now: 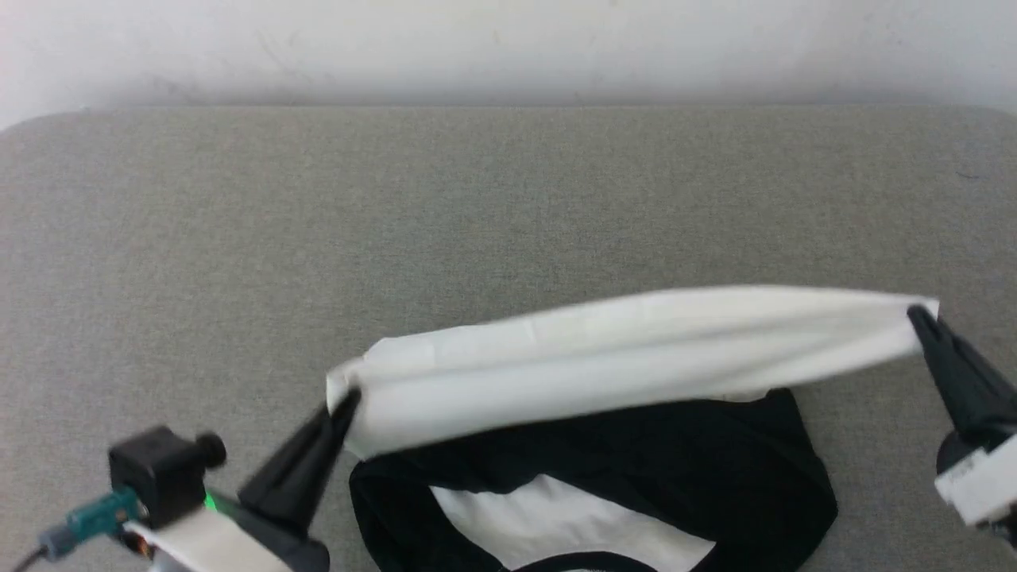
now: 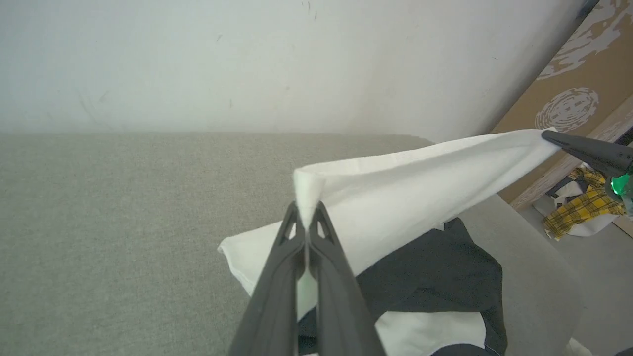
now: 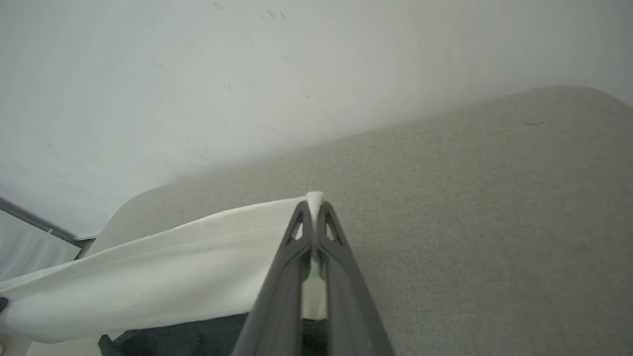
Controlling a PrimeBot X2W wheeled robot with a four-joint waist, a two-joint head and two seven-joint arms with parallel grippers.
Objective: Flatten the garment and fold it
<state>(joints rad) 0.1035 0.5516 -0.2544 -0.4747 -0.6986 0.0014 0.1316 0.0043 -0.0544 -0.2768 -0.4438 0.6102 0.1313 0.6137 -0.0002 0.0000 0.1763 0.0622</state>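
Garment: the garment [image 1: 636, 357] is on the near side of the table [image 1: 477, 199], from the middle to the right. One white edge is lifted and drawn into a long band. The black part and a patch of white lie bunched on the surface below it, on the near side.
Left gripper: the left gripper [image 1: 347, 401] has its fingers pressed together on the band's left corner. In the left wrist view a small tuft of white cloth pokes out past the tips.
Right gripper: the right gripper [image 1: 920, 316] pinches the band's right corner the same way, with white cloth between its closed fingers. It is well apart from the other gripper and a little farther away.
Band: it is taut along the top, with soft lengthwise creases, and it slants so the right end sits farther than the left.
Why held so: the two corners of one edge are pulled apart, probably so the edge runs straight and the heaped rest can be drawn out flat.
Step in hand: I judge this to be flattening, not yet folding, because the body is crumpled.
Next move calls for: both corners should come down evenly over the black part on the near side and be let go.
Risk: the corner pinches are small and could slip, and an uneven pull would twist the cloth.
Surroundings: a pale wall [image 1: 508, 48] stands behind the far edge. Yellow checked cloth [image 2: 583, 210] lies on the floor beyond the table's right end.
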